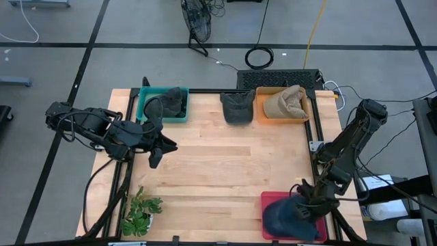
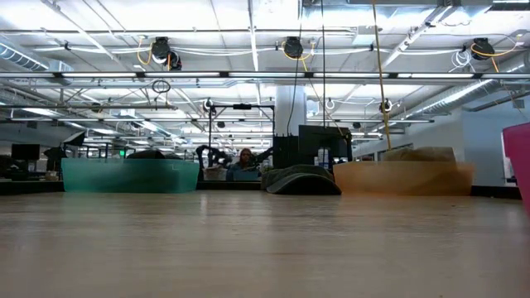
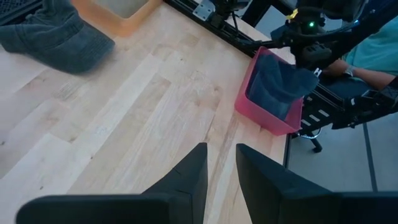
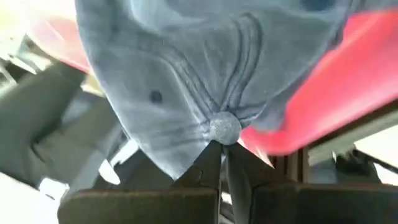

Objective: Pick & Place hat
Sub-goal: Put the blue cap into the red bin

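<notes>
1. Right gripper (image 1: pixel 305 202) is above the red plastic bin (image 1: pixel 268 200) at the near right corner of the light wooden table (image 1: pixel 218 171). Fingers are pinched together on the crown of the navy-blue fabric cap (image 1: pixel 280 217), right at its top button (image 4: pixel 224 129).
2. The navy cap lies in the red bin. Crown seams run out from the button. Which way the brim points, or its long axis: can't tell, the arm covers much of it.
3. Left gripper (image 1: pixel 154 158) hovers over the left part of the table, near the teal plastic bin (image 1: pixel 145 102). Fingers (image 3: pixel 189 180) stand narrowly apart with nothing between them.
4. Teal bin at far left holds a dark grey cap (image 1: pixel 171 102).
5. Another dark grey cap (image 1: pixel 237 106) sits on the table at the far edge, between the teal bin and the orange plastic bin (image 1: pixel 263 109).
6. Orange bin holds a tan cap (image 1: pixel 287 101).
7. Small green potted plant (image 1: pixel 140 212) at the near left corner.
</notes>
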Controlling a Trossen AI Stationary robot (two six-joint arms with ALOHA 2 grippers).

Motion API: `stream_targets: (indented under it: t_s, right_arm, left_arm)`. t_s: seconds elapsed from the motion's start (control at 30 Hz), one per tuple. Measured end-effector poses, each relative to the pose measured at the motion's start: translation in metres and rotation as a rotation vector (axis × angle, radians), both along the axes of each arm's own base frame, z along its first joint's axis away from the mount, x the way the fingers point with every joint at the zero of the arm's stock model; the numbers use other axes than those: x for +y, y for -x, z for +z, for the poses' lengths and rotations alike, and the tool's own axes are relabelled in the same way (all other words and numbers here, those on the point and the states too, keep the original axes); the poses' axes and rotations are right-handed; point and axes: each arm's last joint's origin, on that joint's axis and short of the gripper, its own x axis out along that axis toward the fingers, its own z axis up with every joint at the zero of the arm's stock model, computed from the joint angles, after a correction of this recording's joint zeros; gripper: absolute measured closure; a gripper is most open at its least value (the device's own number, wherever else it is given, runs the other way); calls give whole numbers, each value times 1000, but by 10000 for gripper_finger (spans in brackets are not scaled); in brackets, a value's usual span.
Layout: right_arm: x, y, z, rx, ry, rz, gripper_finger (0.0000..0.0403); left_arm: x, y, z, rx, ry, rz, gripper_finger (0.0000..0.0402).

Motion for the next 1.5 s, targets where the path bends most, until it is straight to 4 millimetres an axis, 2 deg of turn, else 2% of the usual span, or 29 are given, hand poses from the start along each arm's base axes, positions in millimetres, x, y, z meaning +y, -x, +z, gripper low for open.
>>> stream_targets:
  t_s: [0.23,0.4,0.53,0.67,0.77,0.93,1.07,1.3,1.5]
  right_arm:
    - [0,1,0,26,-4,20,399]
    - [-5,7,-4,127,32,65,396]
    - [-7,11,-5,216,14,119,379]
    - [-7,10,-5,210,14,114,351]
    - [-6,9,-3,178,15,93,332]
    - [-8,3,11,94,16,33,309]
    - [-11,-7,17,-46,39,-54,298]
    - [-28,-30,12,-208,197,-233,304]
    - [-42,-45,0,-183,318,-250,316]
  left_arm:
    - [0,0,0,0,-9,-5,309]
    - [0,0,0,0,-9,-5,309]
    - [0,0,0,0,-13,-8,309]
    - [0,0,0,0,-12,-8,309]
    - [0,0,0,0,-12,-8,309]
    - [0,0,0,0,-17,-11,309]
    - [0,0,0,0,-29,-19,309]
    - [0,0,0,0,-30,-20,309]
    - [0,0,0,0,-30,-19,309]
